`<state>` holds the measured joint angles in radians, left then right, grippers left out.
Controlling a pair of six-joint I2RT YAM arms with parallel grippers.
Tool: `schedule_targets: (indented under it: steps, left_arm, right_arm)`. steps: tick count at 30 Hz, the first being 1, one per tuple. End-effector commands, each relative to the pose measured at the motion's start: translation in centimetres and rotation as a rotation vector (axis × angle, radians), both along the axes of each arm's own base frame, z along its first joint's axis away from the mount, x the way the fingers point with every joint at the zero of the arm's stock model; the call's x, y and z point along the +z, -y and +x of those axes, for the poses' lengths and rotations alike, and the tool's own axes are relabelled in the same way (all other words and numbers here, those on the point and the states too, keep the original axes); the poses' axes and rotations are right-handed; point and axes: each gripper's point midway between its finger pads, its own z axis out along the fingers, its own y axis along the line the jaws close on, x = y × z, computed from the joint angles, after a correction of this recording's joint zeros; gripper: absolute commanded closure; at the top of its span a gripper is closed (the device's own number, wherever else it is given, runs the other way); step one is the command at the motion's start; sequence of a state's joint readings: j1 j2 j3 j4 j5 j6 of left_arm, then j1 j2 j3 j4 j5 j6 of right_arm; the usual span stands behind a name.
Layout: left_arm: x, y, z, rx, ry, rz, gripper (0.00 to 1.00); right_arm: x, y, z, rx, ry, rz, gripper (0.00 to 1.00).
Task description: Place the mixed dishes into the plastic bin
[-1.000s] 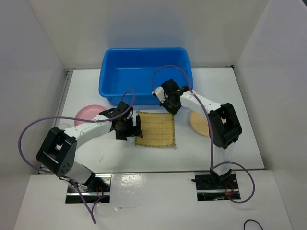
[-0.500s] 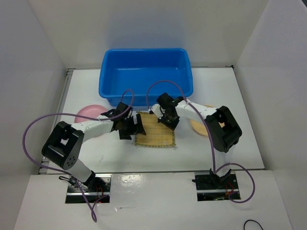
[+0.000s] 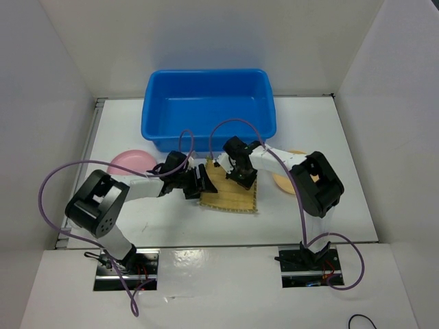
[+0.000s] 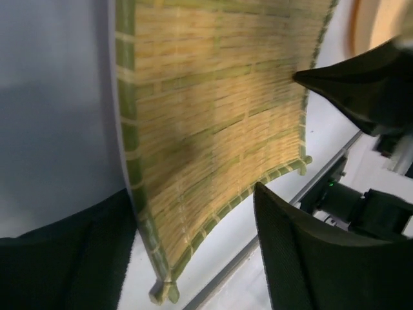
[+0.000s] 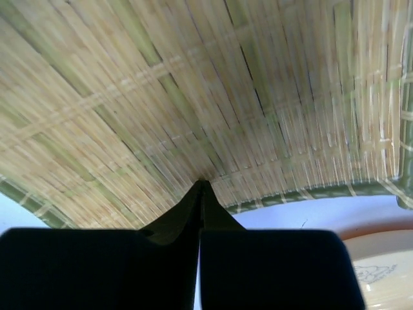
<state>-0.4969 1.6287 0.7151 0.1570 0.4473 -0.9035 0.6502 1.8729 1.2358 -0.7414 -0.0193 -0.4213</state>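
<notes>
The yellow woven mat (image 3: 236, 197) lies in front of the blue plastic bin (image 3: 206, 103), bowed upward and pushed askew. My left gripper (image 3: 203, 182) is open at the mat's left edge. In the left wrist view that edge and one corner of the mat (image 4: 213, 110) lie between its fingers (image 4: 303, 258). My right gripper (image 3: 240, 177) is shut, and its tips press on the mat's top (image 5: 201, 184). The pink plate (image 3: 130, 162) lies at the left. The tan-orange plate (image 3: 282, 181) lies at the right, partly under my right arm. No clear cups are in view.
White walls stand close on the left, right and back of the white table (image 3: 315, 137). The bin's near rim (image 3: 206, 144) is just behind both grippers. The tan-orange plate's rim (image 5: 381, 271) shows beside my right fingers.
My right gripper came down from the bin's near rim onto the mat. My left gripper moved right to the mat's left edge. The mat slid right, turned and bowed.
</notes>
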Motion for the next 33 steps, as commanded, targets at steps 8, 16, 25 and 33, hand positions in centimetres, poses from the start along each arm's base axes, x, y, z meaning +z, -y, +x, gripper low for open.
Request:
schedule_targets:
  steps: [8,16,25,33]
  left_arm:
    - [1.4,0.4,-1.5,-0.041,0.032,0.002,0.73]
    - [7.0,-0.7,-1.6,0.019,0.124,-0.012,1.00]
    - [14.2,-2.4,-3.0,0.095,0.202,-0.107,1.00]
    - [18.2,-2.5,-3.7,0.074,0.211,-0.173,1.00]
  right_arm:
    - [-0.5,-0.5,-1.6,-0.007,-0.042,0.042,1.00]
    - [4.4,0.4,0.3,-0.076,0.057,0.141,1.00]
    - [12.5,4.7,4.1,-0.266,0.257,0.259,1.00]
    - [13.9,7.3,5.7,-0.372,0.291,0.291,1.00]
